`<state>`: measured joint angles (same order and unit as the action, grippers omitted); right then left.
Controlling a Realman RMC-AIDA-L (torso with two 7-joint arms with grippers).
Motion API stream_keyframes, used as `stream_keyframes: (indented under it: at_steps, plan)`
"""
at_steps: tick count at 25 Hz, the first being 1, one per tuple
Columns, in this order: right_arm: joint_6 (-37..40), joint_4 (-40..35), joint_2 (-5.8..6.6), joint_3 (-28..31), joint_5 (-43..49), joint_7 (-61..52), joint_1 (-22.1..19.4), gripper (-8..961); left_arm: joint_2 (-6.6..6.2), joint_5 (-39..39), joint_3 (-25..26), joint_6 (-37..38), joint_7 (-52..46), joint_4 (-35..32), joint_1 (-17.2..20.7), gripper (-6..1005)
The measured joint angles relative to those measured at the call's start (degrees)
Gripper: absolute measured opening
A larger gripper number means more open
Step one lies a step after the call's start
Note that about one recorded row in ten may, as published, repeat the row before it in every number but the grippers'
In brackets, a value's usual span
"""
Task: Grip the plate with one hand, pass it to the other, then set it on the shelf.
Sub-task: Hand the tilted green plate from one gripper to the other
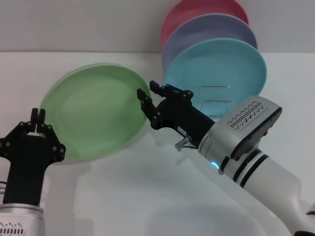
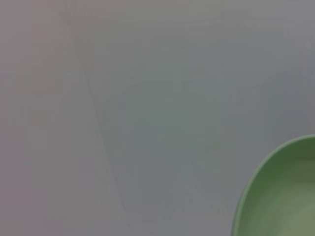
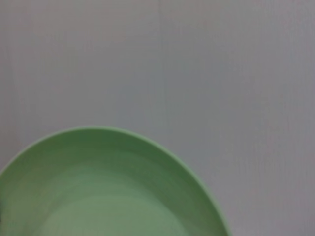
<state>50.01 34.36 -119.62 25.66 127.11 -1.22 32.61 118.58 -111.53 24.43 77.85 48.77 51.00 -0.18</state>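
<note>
Plate (image 1: pixel 93 112) faces the camera, both tools at its edges.

Light green plate (image 1: pixel 93 110), turquoise plate (image 1: pixel 216 69), lavender plate (image 1: pixel 209 32), pink plate (image 1: pixel 197 10), black hands.

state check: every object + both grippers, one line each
green plate: tilted, lifted, held at the left side
left gripper: shut on the plate's left rim
right gripper: fingers straddle the plate's right rim; grip closure unclear
turquoise plate: upright in the rack, frontmost
lavender plate: upright behind the turquoise one
pink plate: upright, rearmost
wire rack: standing on the table, front slots free
</note>
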Motion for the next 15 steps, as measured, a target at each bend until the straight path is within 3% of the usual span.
stream_keyframes:
  at_steps: [15]
  plan:
    - [0.1, 0.1, -0.05, -0.3, 0.2, 0.0, -0.6, 189, 0.01, 0.2, -0.9, 0.2, 1.7, 0.1, 0.2, 37]
